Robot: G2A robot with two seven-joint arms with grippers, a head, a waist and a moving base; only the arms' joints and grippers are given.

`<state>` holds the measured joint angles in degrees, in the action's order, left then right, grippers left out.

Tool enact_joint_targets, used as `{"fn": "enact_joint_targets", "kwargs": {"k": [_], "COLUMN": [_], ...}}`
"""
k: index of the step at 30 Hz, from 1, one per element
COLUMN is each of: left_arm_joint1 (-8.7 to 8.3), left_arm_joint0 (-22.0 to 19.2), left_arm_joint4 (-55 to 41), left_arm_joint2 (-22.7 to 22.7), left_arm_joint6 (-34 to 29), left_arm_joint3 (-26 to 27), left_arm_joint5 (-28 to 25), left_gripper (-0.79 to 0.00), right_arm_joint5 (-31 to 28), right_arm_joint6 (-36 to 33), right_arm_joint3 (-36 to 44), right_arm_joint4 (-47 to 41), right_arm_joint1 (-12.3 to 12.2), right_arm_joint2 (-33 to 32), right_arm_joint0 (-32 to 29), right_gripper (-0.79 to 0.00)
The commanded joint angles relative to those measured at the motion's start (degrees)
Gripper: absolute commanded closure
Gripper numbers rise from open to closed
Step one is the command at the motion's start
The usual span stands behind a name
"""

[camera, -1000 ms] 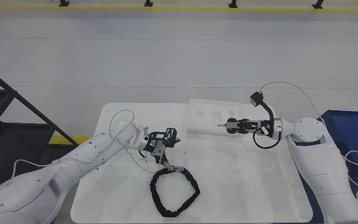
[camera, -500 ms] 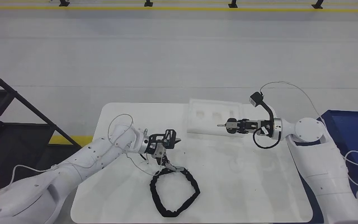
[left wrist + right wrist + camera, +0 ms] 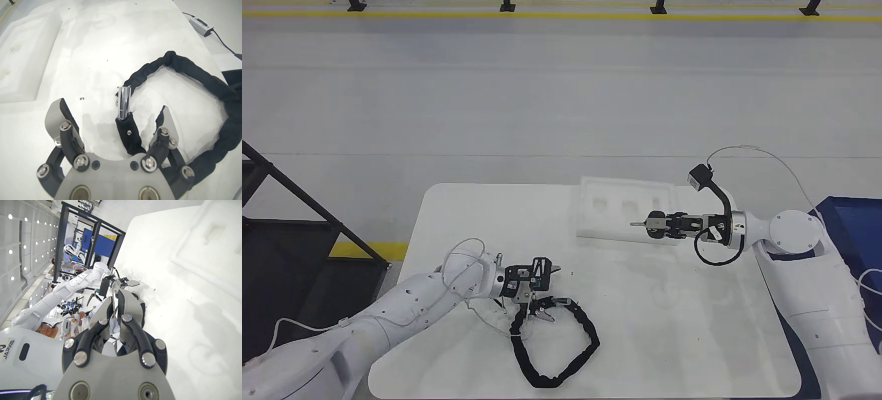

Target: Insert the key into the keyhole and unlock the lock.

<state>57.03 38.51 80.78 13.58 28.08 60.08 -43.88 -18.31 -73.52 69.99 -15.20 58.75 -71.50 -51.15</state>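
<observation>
Lock (image 3: pixel 552 340) (black-sleeved chain loop) lies on table (image 3: pixel 692 330), near left. Chrome cylinder end (image 3: pixel 123 103) sits between spread fingers of left gripper (image 3: pixel 112 107), clear of both pads. Key (image 3: pixel 635 223) clenched in right gripper (image 3: pixel 652 223), held over foam block (image 3: pixel 607 205) far right, well apart from lock. Judgement: key secured, lock not yet gripped; insertion and turn both left. Keyhole face not discernible.
</observation>
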Motion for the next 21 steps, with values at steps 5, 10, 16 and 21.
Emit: {"fn": "enact_joint_targets", "kwargs": {"k": [5, 10, 16, 21], "left_arm_joint1": [1.58, 2.58, 3.51, 3.93], "left_arm_joint0": [0.75, 1.19, 1.25, 1.28], "left_arm_joint4": [1.30, 2.65, 5.11, 6.58], "left_arm_joint2": [0.19, 0.49, 0.80, 1.26], "left_arm_joint6": [-0.37, -0.15, -1.05, -0.56], "left_arm_joint3": [-1.45, -2.52, -3.42, -4.00], "left_arm_joint5": [0.01, -0.06, -0.24, -1.29], "left_gripper": [-0.708, -0.302, 0.000, 0.000], "right_arm_joint5": [0.00, 0.00, 0.00, 0.00], "right_arm_joint6": [0.00, 0.00, 0.00, 0.00], "right_arm_joint3": [0.00, 0.00, 0.00, 0.00], "right_arm_joint4": [0.00, 0.00, 0.00, 0.00], "right_arm_joint1": [0.00, 0.00, 0.00, 0.00], "right_arm_joint2": [0.00, 0.00, 0.00, 0.00], "right_arm_joint0": [0.00, 0.00, 0.00, 0.00], "right_gripper": [0.000, 0.000, 0.000, 0.000]}}
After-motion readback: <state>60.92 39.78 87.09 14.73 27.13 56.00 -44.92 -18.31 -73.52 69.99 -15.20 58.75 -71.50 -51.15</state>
